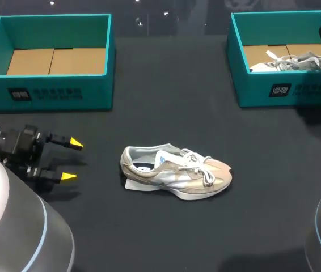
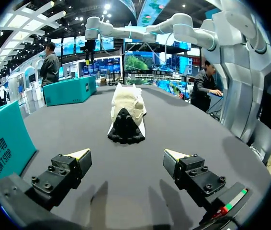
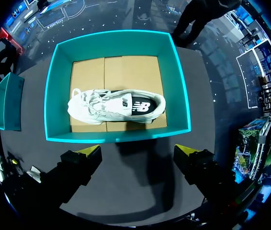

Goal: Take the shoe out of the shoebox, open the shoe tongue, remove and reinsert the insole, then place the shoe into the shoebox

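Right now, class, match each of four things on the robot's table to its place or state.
Things: 1 beige shoe; 2 white shoe; 3 left shoebox; 4 left pincer.
States: A spread wide, gripping nothing; B lying on the table; C inside the right shoebox; D only cardboard inside.
Pairs: 1-B; 2-C; 3-D; 4-A.

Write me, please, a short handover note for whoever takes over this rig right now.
Left gripper: open, empty, low over the table, fingers pointing at the heel of the beige shoe, apart from it.
Right gripper: open, empty, above the right shoebox, which holds a white shoe.
Beige shoe: on the table between the boxes; left shoebox holds no shoe.
Done: one shoe is out of a box.
Left, apparently: open tongue, remove and reinsert insole, put shoe back; insole state unclear.
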`<act>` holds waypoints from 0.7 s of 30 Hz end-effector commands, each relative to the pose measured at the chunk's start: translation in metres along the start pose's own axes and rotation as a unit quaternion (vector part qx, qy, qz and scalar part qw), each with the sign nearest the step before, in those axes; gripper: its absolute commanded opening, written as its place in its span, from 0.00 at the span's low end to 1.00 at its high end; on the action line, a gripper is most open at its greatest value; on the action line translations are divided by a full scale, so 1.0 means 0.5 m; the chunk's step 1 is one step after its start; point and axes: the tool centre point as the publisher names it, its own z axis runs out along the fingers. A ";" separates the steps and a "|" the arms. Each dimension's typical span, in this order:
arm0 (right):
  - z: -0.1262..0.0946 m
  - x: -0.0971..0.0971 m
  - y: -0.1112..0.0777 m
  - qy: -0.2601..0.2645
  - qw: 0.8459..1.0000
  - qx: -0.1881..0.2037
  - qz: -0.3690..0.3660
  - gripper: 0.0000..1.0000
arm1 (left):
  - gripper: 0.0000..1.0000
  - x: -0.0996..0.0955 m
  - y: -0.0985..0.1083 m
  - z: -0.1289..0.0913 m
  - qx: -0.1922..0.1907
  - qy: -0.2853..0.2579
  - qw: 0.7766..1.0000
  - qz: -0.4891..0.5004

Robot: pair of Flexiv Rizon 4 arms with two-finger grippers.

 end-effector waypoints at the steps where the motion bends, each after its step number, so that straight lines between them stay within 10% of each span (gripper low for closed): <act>1: 0.000 0.000 -0.001 0.000 1.000 0.000 0.000 1.00 | 1.00 -0.006 0.004 0.012 0.000 0.002 1.000 -0.001; 21: 0.000 0.000 -0.001 0.000 1.000 0.000 0.000 1.00 | 1.00 -0.035 0.009 0.071 0.017 -0.022 0.999 -0.024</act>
